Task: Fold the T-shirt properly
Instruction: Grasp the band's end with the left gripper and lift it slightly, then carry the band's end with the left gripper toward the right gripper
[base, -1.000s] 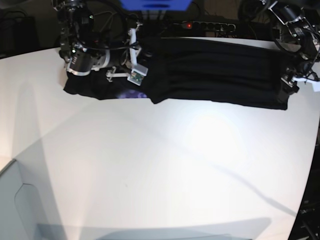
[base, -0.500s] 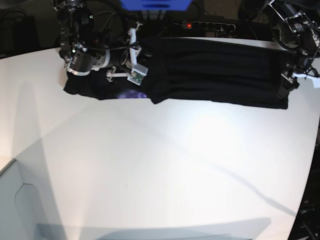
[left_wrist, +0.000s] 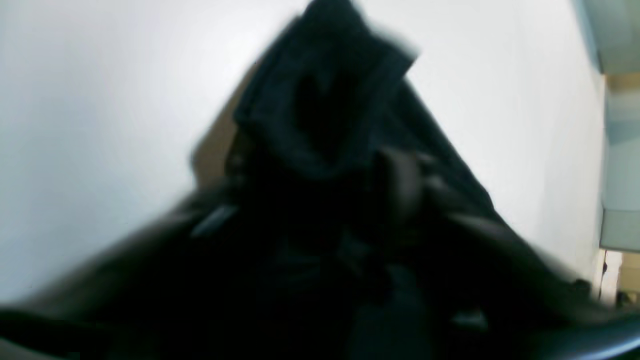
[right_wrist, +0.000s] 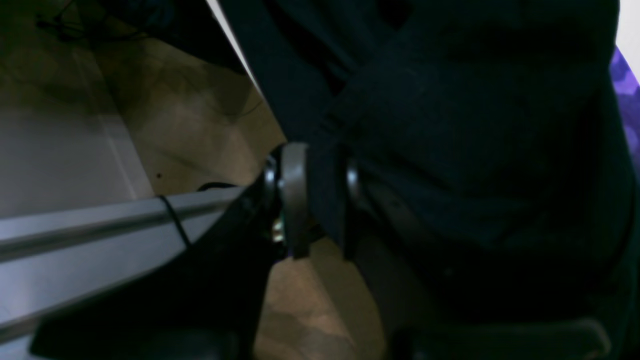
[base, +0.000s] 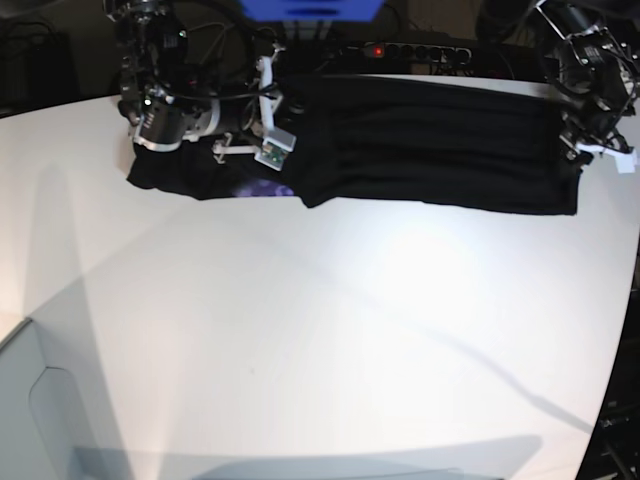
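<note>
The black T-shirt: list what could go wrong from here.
1. The black fabric T-shirt lies along the white table's far edge; a pull could drag it off.
2. The right gripper holds nothing yet and may pinch only a narrow fold, which may slip free.
3. The left gripper's hold cannot be judged in its blurred wrist view; lifting now could be uneven.

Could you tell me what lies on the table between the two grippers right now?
In the base view, only the T-shirt stretches between the right gripper and the left gripper.
</note>
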